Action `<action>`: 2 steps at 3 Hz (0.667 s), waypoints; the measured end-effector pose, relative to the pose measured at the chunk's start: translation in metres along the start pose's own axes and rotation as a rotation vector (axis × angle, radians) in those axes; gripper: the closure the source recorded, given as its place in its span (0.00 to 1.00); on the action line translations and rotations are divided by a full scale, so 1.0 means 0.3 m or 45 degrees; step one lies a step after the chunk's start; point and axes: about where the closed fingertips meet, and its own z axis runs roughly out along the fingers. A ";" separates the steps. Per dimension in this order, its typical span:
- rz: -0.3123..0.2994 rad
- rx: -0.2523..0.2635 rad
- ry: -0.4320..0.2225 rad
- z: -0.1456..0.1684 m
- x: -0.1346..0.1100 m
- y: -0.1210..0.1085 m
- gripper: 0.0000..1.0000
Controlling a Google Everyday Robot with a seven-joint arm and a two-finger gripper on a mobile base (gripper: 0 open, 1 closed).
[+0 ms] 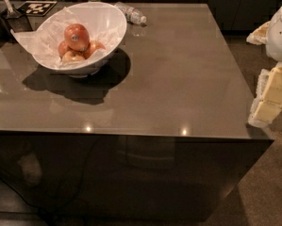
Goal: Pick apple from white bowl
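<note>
The apple (77, 35) is the largest, deep red one with a small dark sticker. It rests on top of three smaller, paler apples (73, 56) inside the white bowl (111, 18). The bowl is lined with crumpled white paper and stands at the back left of the glossy brown table (178, 88). My gripper (269, 97), white with yellowish pads, hangs at the right edge of the view just off the table's right side. It is far from the bowl and holds nothing that I can see.
A clear plastic bottle (131, 14) lies on its side behind the bowl to the right. A black-and-white marker tag (37, 7) and a dark utensil holder (11, 14) sit at the back left corner. Carpet floor lies to the right of the table.
</note>
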 end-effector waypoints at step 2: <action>-0.022 0.002 -0.003 -0.013 -0.036 0.000 0.00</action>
